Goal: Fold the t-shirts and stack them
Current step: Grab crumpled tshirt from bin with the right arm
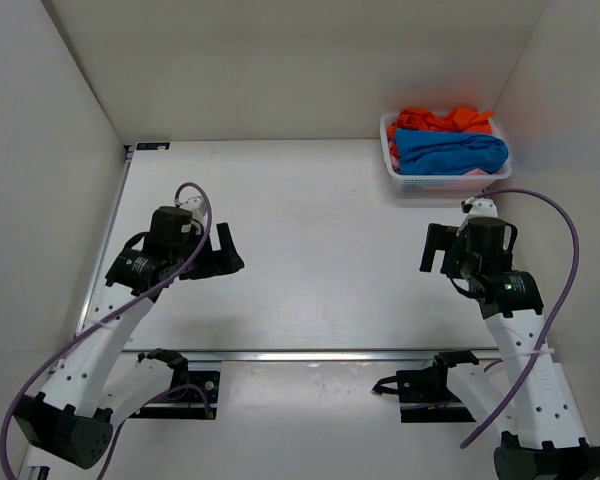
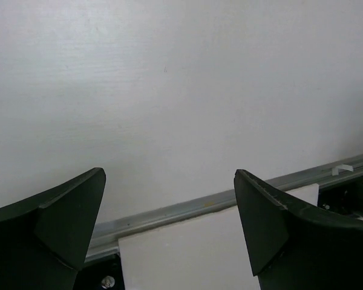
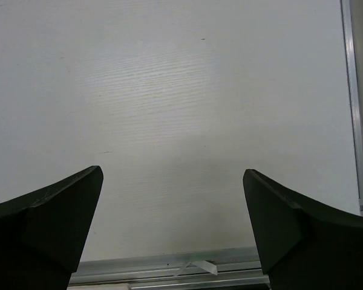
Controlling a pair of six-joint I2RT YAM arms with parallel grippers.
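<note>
A bright blue t-shirt (image 1: pixel 450 152) lies crumpled in a white lattice basket (image 1: pixel 400 180) at the table's far right corner. A vivid orange t-shirt (image 1: pixel 442 119) is bunched behind it in the same basket. I cannot make out a pink shirt. My left gripper (image 1: pixel 218 255) hangs open and empty over the left middle of the table, far from the basket; its wrist view (image 2: pixel 169 199) shows only bare table between the fingers. My right gripper (image 1: pixel 437 252) is open and empty, a little in front of the basket; its wrist view (image 3: pixel 172 199) shows bare table too.
White walls close in the table on the left, back and right. A metal rail (image 1: pixel 320 354) runs along the table's near edge and shows in the left wrist view (image 2: pixel 187 208) and the right wrist view (image 3: pixel 169 263). Another rail (image 3: pixel 354 103) edges one side.
</note>
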